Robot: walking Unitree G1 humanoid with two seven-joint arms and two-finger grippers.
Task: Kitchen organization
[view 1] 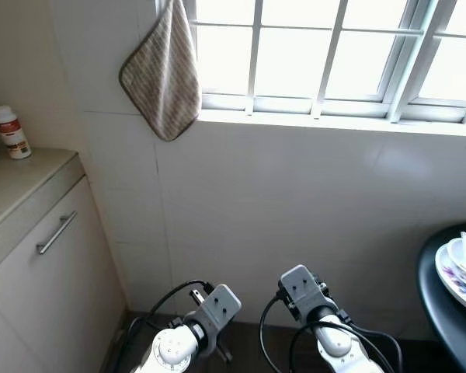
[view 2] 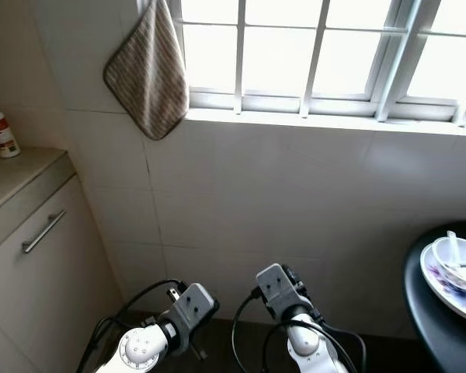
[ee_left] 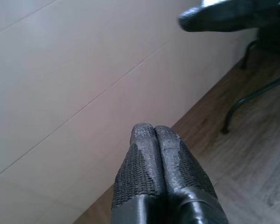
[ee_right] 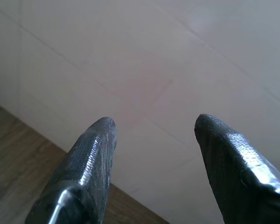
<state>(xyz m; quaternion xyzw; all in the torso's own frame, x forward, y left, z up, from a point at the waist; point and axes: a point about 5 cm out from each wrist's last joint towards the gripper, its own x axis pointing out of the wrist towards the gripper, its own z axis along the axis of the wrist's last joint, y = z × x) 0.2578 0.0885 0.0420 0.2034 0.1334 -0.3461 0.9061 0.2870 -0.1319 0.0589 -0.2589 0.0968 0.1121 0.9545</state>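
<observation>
- Left wrist view: left gripper (ee_left: 154,133) clenched, fingertips pressed together, empty, low near the tiled wall (view 1: 295,194).
- Right gripper (ee_right: 154,128) spread wide, empty, facing that wall.
- Plate (view 1: 454,281) with bowl, probably a spoon inside, on black table (view 1: 443,311), right.
- Bottle (view 1: 11,133) on counter (view 1: 23,183), left.
- Cloth (view 1: 163,74) hangs by the window (view 1: 334,54).

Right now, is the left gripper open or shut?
Shut. In the left wrist view the left gripper has its two black fingers pressed together with no gap, holding nothing, facing the tiled wall.
</observation>
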